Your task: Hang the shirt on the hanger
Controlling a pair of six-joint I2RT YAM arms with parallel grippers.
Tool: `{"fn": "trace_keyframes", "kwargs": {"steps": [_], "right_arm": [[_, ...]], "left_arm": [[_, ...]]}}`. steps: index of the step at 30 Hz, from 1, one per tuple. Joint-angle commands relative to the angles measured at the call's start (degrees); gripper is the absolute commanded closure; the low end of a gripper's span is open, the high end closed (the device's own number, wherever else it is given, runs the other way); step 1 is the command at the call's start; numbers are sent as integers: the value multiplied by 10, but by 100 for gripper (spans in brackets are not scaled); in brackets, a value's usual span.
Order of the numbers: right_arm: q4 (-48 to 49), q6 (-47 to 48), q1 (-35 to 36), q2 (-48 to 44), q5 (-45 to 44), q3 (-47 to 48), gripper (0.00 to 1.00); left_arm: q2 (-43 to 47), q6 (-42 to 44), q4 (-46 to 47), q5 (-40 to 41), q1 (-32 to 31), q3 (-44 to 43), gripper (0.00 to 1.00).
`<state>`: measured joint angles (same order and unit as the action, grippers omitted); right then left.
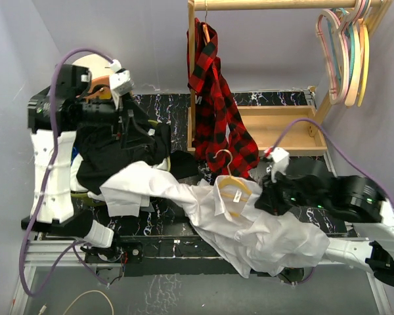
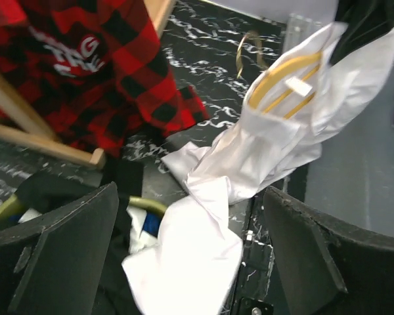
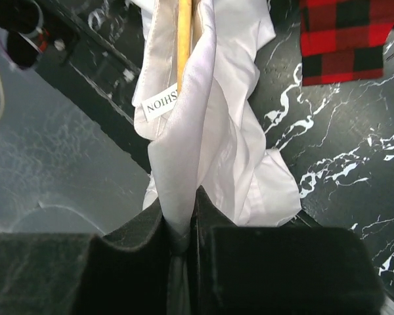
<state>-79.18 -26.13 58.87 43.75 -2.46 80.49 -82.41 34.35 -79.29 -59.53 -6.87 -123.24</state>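
Observation:
The white shirt [image 1: 249, 230] lies crumpled across the front of the black marble table, one sleeve stretching left. The pale yellow hanger [image 1: 234, 190] sits inside its collar, with the gold-coloured hook [image 1: 224, 157] sticking out toward the back. My right gripper [image 1: 266, 193] is shut on a fold of shirt cloth beside the collar; in the right wrist view the cloth [image 3: 184, 170] rises from the closed gripper [image 3: 184, 230] to the hanger bar [image 3: 184, 39]. My left gripper [image 1: 136, 131] is open and empty, held above the sleeve [image 2: 184, 262]; the hanger [image 2: 282, 85] shows farther off.
A red-and-black plaid shirt [image 1: 217, 98] hangs on a wooden rack [image 1: 282, 125] at the back centre. Pastel hangers [image 1: 348, 52] hang at the top right. A black garment [image 1: 111, 151] is piled at the left under my left arm.

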Motion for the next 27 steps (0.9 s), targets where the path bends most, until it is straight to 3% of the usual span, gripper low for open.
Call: {"fn": "trace_keyframes", "kwargs": {"steps": [1,5,6,14,18,23,27], "right_arm": [[71,25,2,7,23,-17,92],[46,-11,2,2,-87,16,92],[33,-31,2,-1,-131,26,92],[12,-94,-14,-41,-174,32,92],[13,-118,-16,-22,-298,33,92],[17,-132,-21,53,-505,107,92],[127,-27,-21,110,-621,108,92]], "left_arm": [[-61,15,-27,-94,-50,-32,14],[-70,12,-21,-67,-70,-19,51],[-65,8,-15,-59,-70,-7,53],[-5,15,-4,-18,-71,67,48],[23,13,-12,-14,-64,88,47],[55,12,-26,-15,-37,108,38],[85,-1,-22,-32,-8,136,37]]}}
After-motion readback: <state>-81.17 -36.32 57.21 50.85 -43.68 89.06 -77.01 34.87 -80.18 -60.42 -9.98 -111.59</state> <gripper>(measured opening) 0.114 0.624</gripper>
